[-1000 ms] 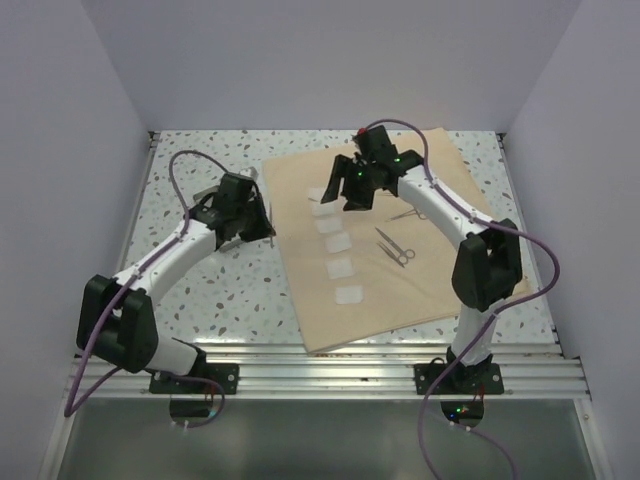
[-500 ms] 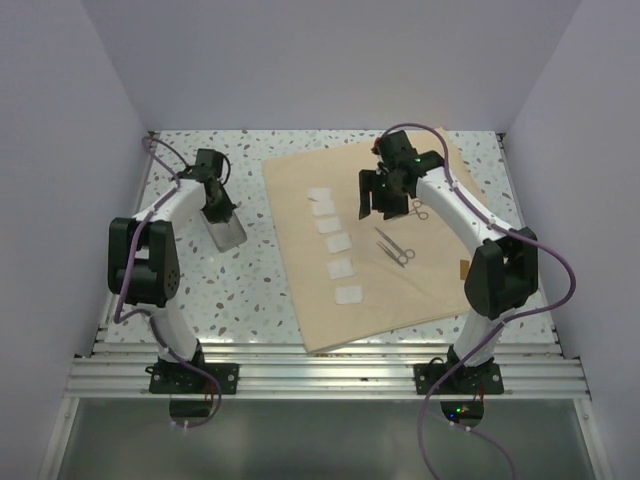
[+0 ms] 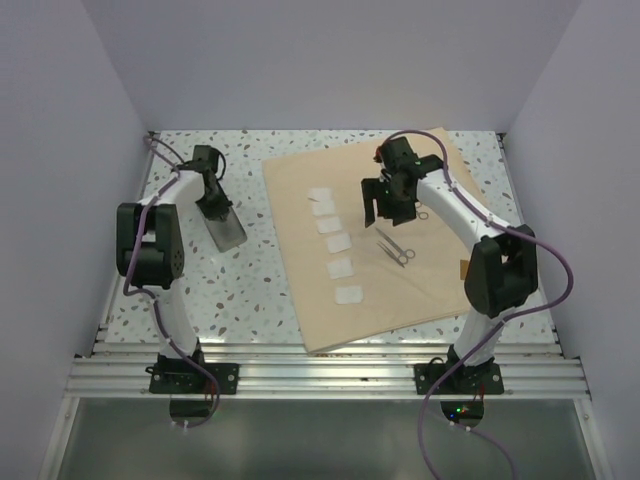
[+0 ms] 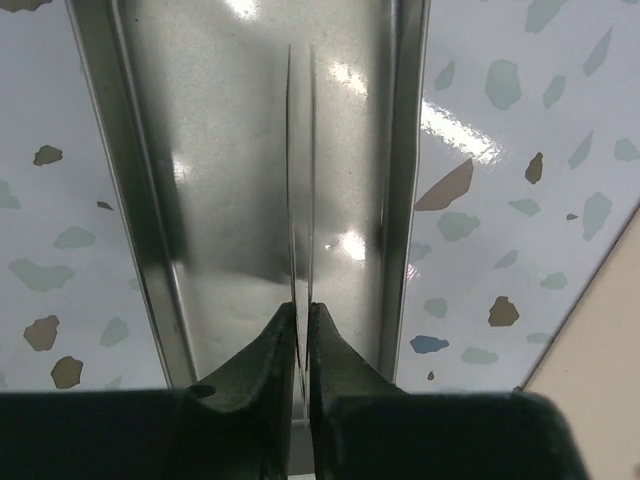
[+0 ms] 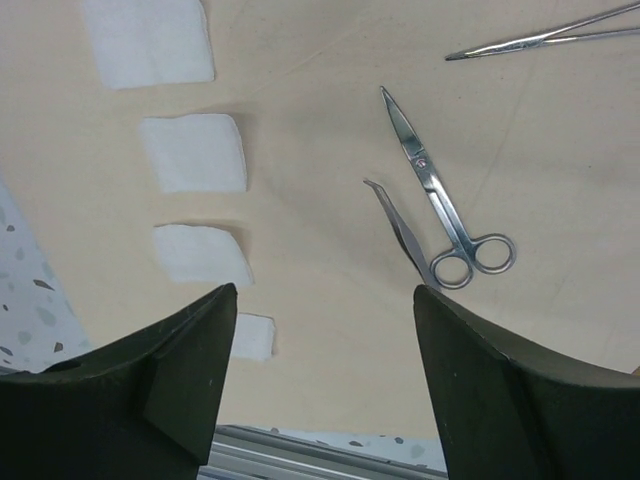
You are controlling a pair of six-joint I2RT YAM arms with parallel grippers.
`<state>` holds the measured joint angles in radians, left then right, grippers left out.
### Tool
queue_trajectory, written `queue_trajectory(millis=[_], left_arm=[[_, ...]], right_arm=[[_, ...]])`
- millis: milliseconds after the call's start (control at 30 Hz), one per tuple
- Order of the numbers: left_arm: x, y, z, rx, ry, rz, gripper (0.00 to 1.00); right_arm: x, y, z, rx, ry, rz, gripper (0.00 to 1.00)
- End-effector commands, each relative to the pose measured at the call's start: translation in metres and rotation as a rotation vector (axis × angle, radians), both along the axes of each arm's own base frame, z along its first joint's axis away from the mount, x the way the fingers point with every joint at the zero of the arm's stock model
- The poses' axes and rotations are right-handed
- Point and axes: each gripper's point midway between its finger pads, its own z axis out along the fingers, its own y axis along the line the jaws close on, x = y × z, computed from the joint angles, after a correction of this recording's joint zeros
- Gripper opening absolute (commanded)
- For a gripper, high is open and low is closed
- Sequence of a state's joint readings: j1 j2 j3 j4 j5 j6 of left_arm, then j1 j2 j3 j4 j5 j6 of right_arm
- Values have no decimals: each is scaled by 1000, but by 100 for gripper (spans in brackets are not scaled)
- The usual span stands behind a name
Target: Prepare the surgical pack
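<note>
One speckled table (image 3: 200,290) carries everything. Across the centre and right of the overhead view lies the tan cloth (image 3: 400,290), spread flat. Left of it, apart on the bare tabletop, sits the silver tin (image 3: 228,232). The left gripper (image 3: 212,200) stands at the tin's upper end, and its wrist view shows the fingers pinched almost together, only a sliver between them, over the tin's shiny floor. The right gripper (image 3: 388,205) hangs above the cloth's upper middle, fingers spread wide with nothing between. Six white gauze squares (image 3: 339,242) run in a column down the cloth's left part. Scissors (image 3: 397,248) and curved forceps (image 5: 400,230) lie just right of them.
</note>
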<state>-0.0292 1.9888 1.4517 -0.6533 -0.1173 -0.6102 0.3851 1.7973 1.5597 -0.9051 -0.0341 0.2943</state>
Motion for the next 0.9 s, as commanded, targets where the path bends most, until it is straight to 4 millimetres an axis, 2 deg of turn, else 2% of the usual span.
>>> queue_trajectory(millis=[0,67,133,167,200,267,367,433,567,600,667,700,867], left_arm=[[14,-3,6,-20,-27,-38,15],[12,-3,6,-18,-22,-45,23],[12,-4,12,-21,-32,-52,32],[9,-5,13,-28,-30,-56,36],[8,-6,17,-33,-36,-60,40],[3,-10,20,-52,-33,-68,47],[-6,-14,30,-75,-47,-77,51],[-10,-16,44,-86,-81,-85,53],[-31,-33,57,-150,-101,-131,54],[-34,-36,69,-159,-132,-141,54],[-44,-49,71,-196,-149,-179,54],[-48,-53,83,-205,-182,-195,54],[-73,-75,90,-220,-186,-264,52]], right_arm=[[5,-13,-5,-96,8,62,74],[8,-22,-9,-156,9,81,71],[11,-26,-20,-191,23,108,62],[11,-26,-24,-194,30,117,53],[12,-24,-28,-188,33,131,47],[9,-25,-42,-198,64,143,42],[-3,-31,-57,-223,99,149,43],[-6,-34,-64,-230,102,155,44],[-11,-36,-82,-238,133,162,45],[-12,-36,-86,-237,138,165,45],[-12,-35,-93,-236,143,164,44],[-12,-34,-95,-232,141,165,44],[-11,-32,-107,-227,158,165,41]])
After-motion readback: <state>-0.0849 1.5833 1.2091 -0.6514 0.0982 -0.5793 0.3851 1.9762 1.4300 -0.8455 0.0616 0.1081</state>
